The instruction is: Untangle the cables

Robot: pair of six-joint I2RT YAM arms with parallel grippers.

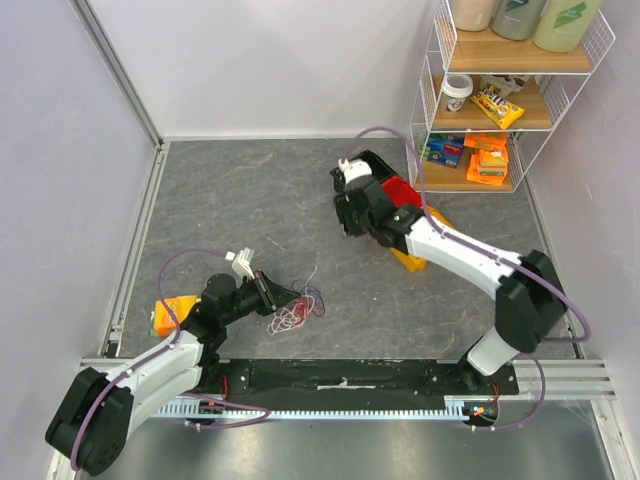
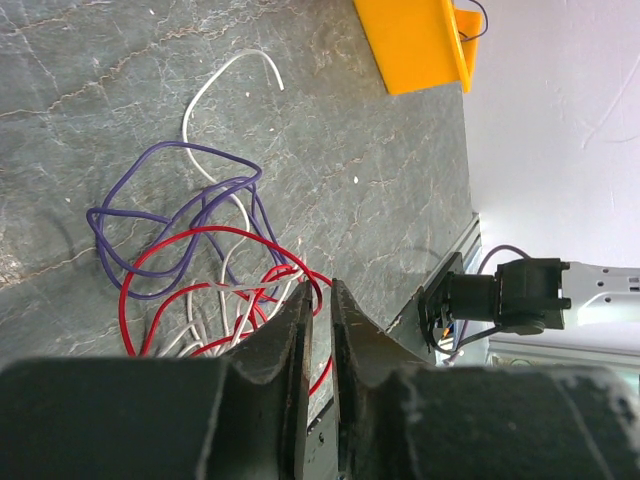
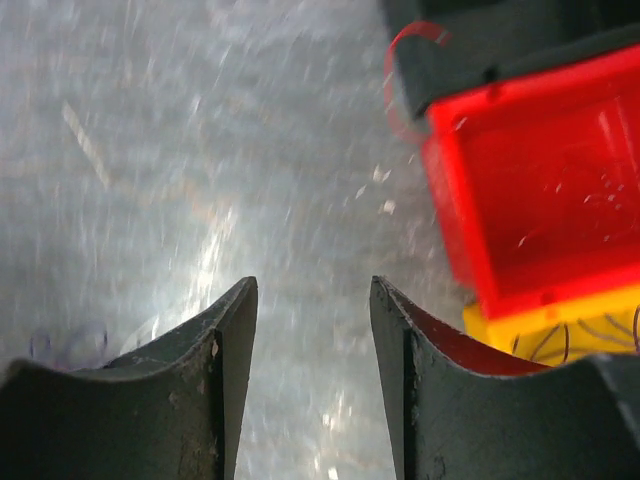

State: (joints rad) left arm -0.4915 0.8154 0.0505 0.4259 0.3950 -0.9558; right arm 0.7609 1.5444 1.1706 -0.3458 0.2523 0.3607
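Observation:
The cables (image 1: 296,316) lie as a small red, white and purple tangle on the grey table, just right of my left gripper (image 1: 272,291). In the left wrist view a red cable (image 2: 200,234), a purple cable (image 2: 150,215) and a white cable (image 2: 215,85) loop over each other. My left gripper (image 2: 320,286) has its jaws nearly together, and a red strand runs through the narrow slit between them. My right gripper (image 1: 348,222) hangs open far off at the table's middle back. In its blurred wrist view the right gripper (image 3: 312,285) holds nothing.
A red bin (image 1: 402,190) and a yellow bin (image 1: 415,256) sit under the right arm; the red bin (image 3: 540,190) is close beside the right fingers. An orange box (image 1: 175,316) lies by the left arm. A wire shelf (image 1: 500,110) stands at the back right.

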